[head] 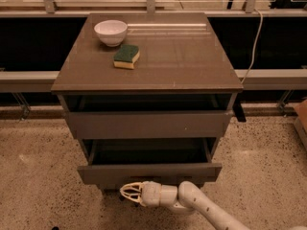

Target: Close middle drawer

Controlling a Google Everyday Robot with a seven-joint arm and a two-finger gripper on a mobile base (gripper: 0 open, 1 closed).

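Note:
The middle drawer point(148, 173) stands partly pulled out of the grey-brown cabinet point(187, 56). It shows a low plain front strip and a dark floor behind it. My gripper point(128, 193) is at the bottom of the view, just below and in front of that front strip, left of centre. It points left, and its white arm runs off to the lower right. I cannot tell whether it touches the strip.
Above it, the top drawer point(148, 124), with a taller front panel, is open a crack. A white bowl point(111, 31) and a green-and-yellow sponge point(126, 56) sit on the cabinet top. A white cable point(254, 35) hangs at the right. The floor is speckled.

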